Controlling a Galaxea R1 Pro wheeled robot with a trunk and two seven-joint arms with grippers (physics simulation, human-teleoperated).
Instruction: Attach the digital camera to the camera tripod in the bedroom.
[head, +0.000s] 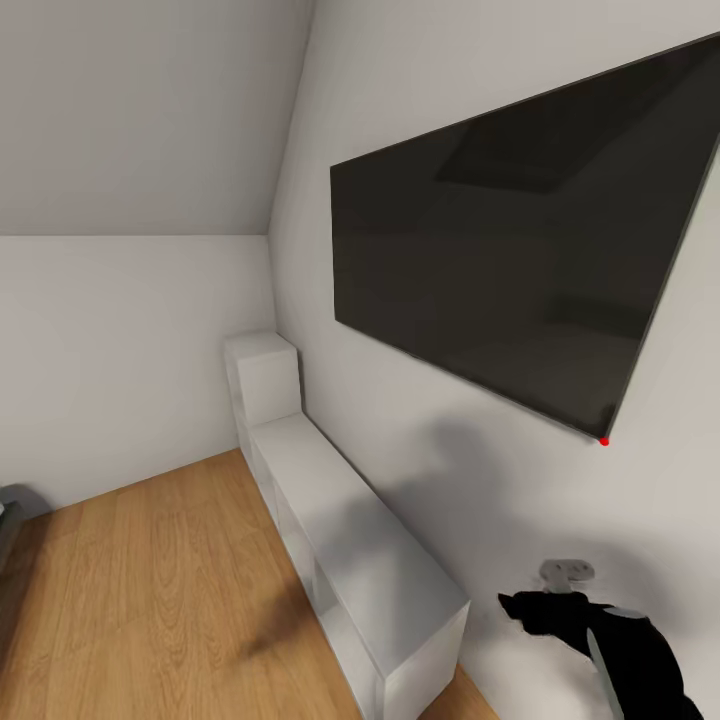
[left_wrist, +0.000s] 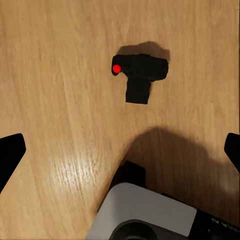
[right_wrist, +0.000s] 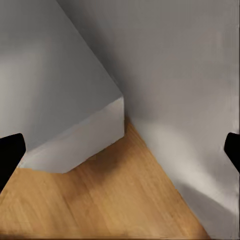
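The digital camera (left_wrist: 139, 75), a small black body with a red dot on its top, lies on the light wood floor (left_wrist: 50, 90) in the left wrist view. My left gripper (left_wrist: 120, 150) hangs above the floor a little short of the camera, open wide with nothing between its black fingertips (left_wrist: 11, 152). My right gripper (right_wrist: 120, 150) is open too and empty, facing the corner where a white cabinet (right_wrist: 65, 100) meets the wall. The right arm's black end (head: 560, 615) shows low at the head view's right. The camera tripod is out of view.
A large dark flat screen (head: 520, 250) hangs on the pale wall. Below it runs a low white shelf unit (head: 360, 540) with a taller white cube (head: 265, 375) at its far end. My own white and black base (left_wrist: 145, 212) sits near the camera. Wood floor (head: 150, 600) lies left.
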